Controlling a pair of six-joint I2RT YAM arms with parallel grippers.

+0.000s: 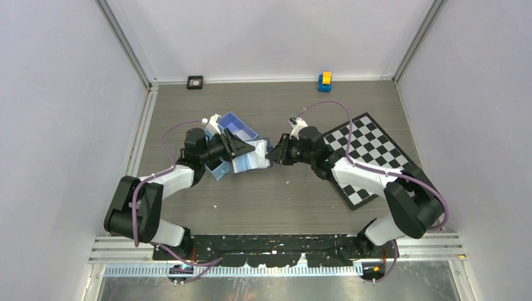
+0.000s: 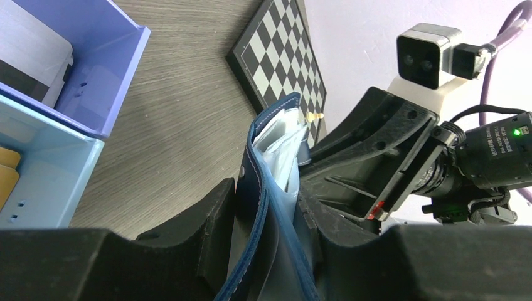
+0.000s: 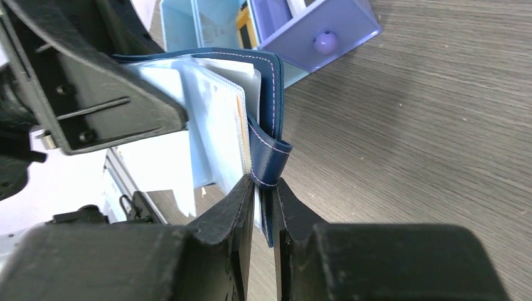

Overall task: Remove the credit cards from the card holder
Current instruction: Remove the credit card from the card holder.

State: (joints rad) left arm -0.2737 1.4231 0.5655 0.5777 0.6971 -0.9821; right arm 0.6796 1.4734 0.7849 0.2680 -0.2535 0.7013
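Left gripper (image 2: 266,210) clamps the card holder (image 2: 256,157), right gripper (image 3: 263,191) has its part-open fingers around its navy cover; best peeled back gently to expose the cards (image 3: 241,135).

Our left gripper (image 2: 268,219) clamps the card holder (image 2: 254,157)
We see it upright, chessboard (image 2: 282,56) behind, blue tray (image 2: 63,182) at left

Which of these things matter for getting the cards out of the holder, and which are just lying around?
Job: card holder, orange card tucked inside, left end effector clamping it and right end effector around its cover.
Lying about: chessboard, tray, yellow toy, black square block.
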